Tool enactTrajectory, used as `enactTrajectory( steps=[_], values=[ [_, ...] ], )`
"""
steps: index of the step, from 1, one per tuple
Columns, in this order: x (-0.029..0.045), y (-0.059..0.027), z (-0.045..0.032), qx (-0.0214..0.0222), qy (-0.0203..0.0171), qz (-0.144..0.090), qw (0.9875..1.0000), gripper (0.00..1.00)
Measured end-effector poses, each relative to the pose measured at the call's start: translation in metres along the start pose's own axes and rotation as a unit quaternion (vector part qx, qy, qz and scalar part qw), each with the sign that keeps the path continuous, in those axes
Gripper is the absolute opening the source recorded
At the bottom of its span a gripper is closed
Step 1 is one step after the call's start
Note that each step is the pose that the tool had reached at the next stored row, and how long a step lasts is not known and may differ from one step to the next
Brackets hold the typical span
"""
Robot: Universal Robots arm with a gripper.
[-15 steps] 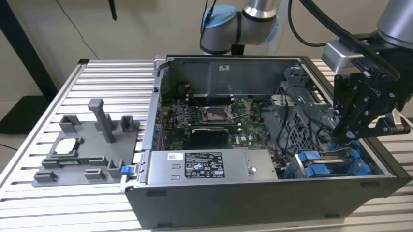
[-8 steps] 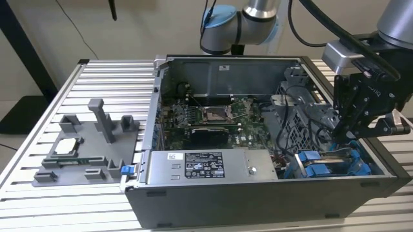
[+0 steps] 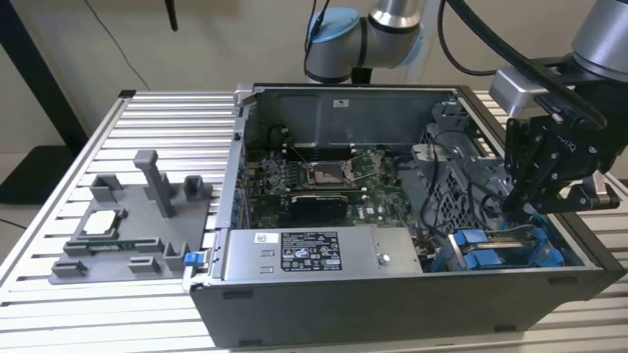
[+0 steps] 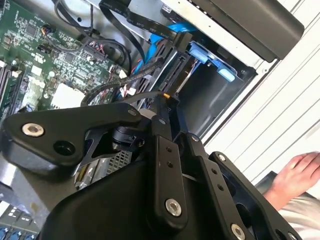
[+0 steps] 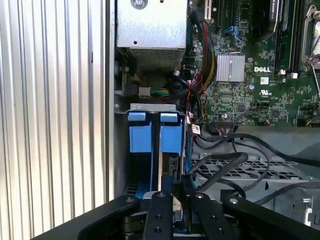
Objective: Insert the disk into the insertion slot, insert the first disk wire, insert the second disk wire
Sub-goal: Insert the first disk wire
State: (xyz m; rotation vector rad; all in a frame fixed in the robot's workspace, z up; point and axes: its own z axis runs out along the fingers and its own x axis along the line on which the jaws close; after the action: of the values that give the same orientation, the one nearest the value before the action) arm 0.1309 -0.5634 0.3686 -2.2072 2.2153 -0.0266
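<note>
In the exterior view the gripper (image 3: pixel 514 209) reaches down into the open computer case (image 3: pixel 393 309), at its front corner on the exterior view's right. There the disk (image 3: pixel 490 259) stands on edge in its slot, blue frame upward, seemingly seated already.

In the second wrist view a black wire (image 4: pixel 125 95) runs to the fingertips (image 4: pixel 164 107). They are drawn together, apparently pinching its end so it lines up with the disk's connector.

In the first wrist view the gripper (image 5: pixel 172 194) hovers right above the disk (image 5: pixel 171 139), the black wire (image 5: pixel 225 155) looping aside.
</note>
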Motion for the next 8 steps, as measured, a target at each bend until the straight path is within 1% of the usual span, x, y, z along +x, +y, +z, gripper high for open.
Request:
enactTrajectory(
  steps=[4, 8],
  values=[
    [0.0000, -0.0013, 0.0021, -0.0001, -0.0001, 0.000, 1.0000, 0.00],
    [0.0000, -0.0056, 0.0052, -0.0004, 0.0000, 0.000, 1.0000, 0.00]
  ],
)
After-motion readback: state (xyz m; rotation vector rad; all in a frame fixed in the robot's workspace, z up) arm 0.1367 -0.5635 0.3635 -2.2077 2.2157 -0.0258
